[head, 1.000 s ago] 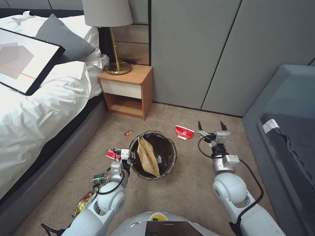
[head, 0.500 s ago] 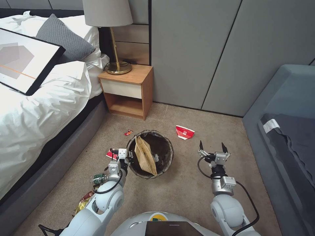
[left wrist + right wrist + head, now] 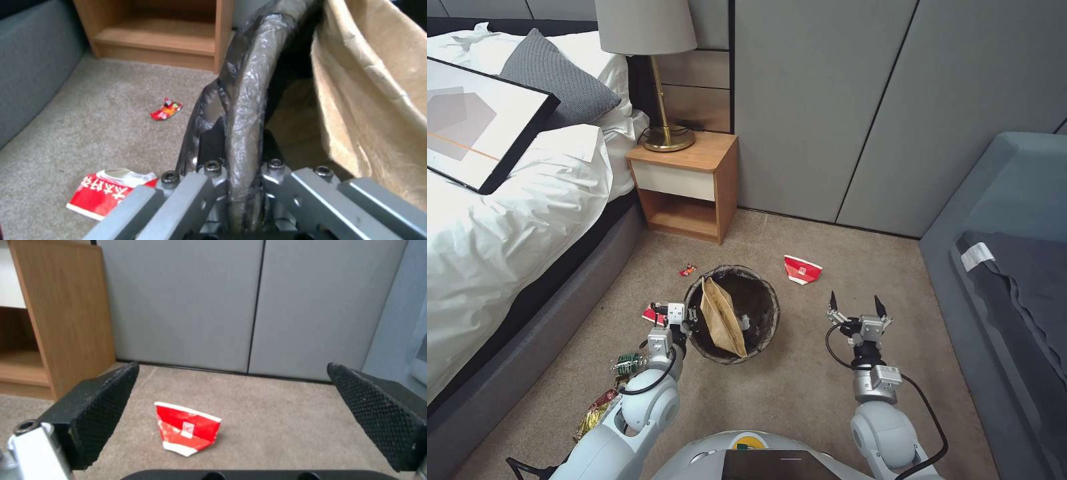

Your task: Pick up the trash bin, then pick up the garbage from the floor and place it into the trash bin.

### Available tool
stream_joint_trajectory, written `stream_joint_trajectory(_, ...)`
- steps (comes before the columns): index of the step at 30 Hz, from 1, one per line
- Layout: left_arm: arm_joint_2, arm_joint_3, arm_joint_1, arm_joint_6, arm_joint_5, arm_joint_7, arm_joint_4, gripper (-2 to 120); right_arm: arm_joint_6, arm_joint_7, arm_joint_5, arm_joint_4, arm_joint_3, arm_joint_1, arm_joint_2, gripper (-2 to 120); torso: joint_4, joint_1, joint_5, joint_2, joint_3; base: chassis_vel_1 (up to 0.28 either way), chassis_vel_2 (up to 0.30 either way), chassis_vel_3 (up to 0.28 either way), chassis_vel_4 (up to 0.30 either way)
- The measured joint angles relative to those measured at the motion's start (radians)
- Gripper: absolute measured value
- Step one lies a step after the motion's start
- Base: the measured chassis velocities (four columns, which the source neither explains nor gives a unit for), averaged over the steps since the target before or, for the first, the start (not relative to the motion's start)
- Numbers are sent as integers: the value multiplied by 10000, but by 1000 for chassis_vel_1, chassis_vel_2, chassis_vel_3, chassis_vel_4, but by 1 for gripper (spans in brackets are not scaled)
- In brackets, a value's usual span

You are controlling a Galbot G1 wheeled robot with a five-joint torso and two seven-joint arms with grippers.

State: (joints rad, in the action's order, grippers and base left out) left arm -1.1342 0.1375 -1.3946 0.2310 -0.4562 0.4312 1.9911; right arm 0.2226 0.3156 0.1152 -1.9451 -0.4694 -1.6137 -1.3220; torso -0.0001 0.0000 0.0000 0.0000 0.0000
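Observation:
The trash bin [image 3: 760, 333], round with a dark liner over its rim, holds a brown paper bag [image 3: 724, 319]. My left gripper [image 3: 684, 319] is shut on the bin's rim [image 3: 247, 110], one finger on each side of the liner. My right gripper [image 3: 856, 305] hangs open to the bin's right, its fingers [image 3: 104, 400] spread wide, and a flattened red paper cup [image 3: 802, 269] [image 3: 186, 430] lies on the floor ahead of it. More garbage lies on the carpet: a small red wrapper [image 3: 687, 270] [image 3: 166, 111], a red packet [image 3: 109, 193], a green-labelled bottle [image 3: 629, 363] and gold wrappers [image 3: 597, 410].
A wooden nightstand [image 3: 694, 180] with a lamp stands behind the bin against the grey wall panels. The bed [image 3: 507, 220] runs along the left, and a grey sofa [image 3: 1014, 267] fills the right. Open carpet [image 3: 800, 373] lies between the two arms.
My right arm has drawn back toward me, away from the red cup, still open. The bin, held by the left gripper, has shifted slightly to the left.

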Motion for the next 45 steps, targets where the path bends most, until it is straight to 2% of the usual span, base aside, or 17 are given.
stream_joint_trajectory(8,-20,-33,-31,-7,9,-6,-3,0,106,8,-44,80,-7,-17,-74,100,1,0,-1,0,0,-47,54,52,-49)
stream_joint_trajectory(35,3,18,-72,-69,42,-42,-6,0,44,49,-7,-36,47,69,-103,100,-1,0,-1,0,0,-147,140,145,-149)
stream_joint_trajectory(45,17,38,-128,-108,51,-60,5,0,175,218,-94,4,90,117,-153,100,2,0,0,0,0,-25,27,27,-27)
